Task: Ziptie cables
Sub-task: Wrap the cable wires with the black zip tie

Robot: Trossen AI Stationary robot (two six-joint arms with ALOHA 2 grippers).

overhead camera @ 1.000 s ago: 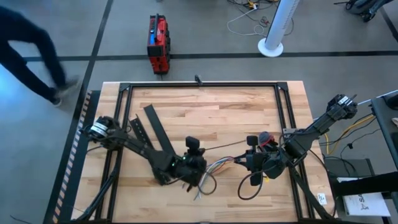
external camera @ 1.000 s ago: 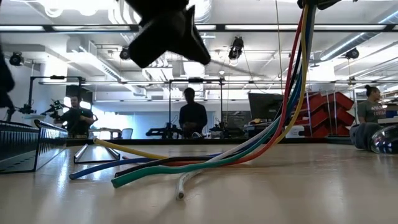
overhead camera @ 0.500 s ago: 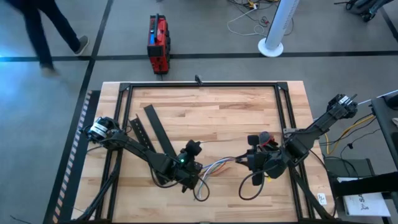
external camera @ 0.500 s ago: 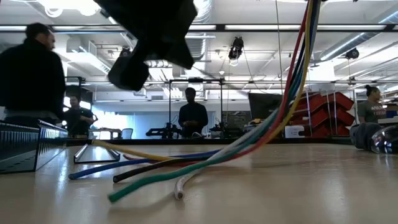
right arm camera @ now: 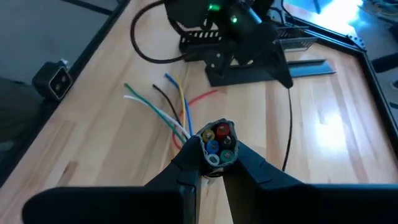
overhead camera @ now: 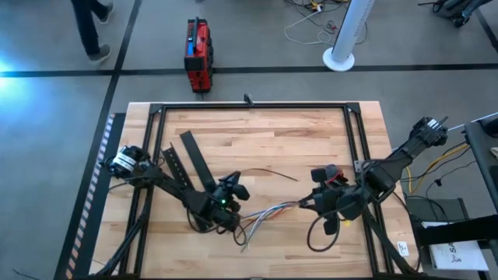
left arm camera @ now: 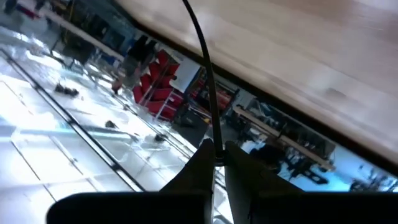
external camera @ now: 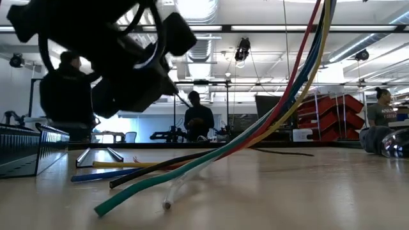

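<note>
The cables (overhead camera: 268, 216) lie near the tabletop's front edge, about midway along it, free ends fanned on the wood toward the left and the other end gathered up at the right. Starting at the left: the slotted bars (overhead camera: 194, 165) rest toward the back-left, out of the way. Next, the left gripper (left arm camera: 214, 163) hovers just above the fanned ends, fingers pressed together on a thin black tie (left arm camera: 205, 68) — by the look of it the ziptie, held by one end so its long tail swings free across the table (overhead camera: 156, 257). Middle ground, the loose ends splay on the wood, green and white nearest the front edge in the low view. Over to the right: the right gripper (right arm camera: 214, 154) pinches the bundled end tight, all the coloured tips packed together between its fingers and lifted clear of the table, probably so the tie can pass round underneath. No loop around the bundle yet.
</note>
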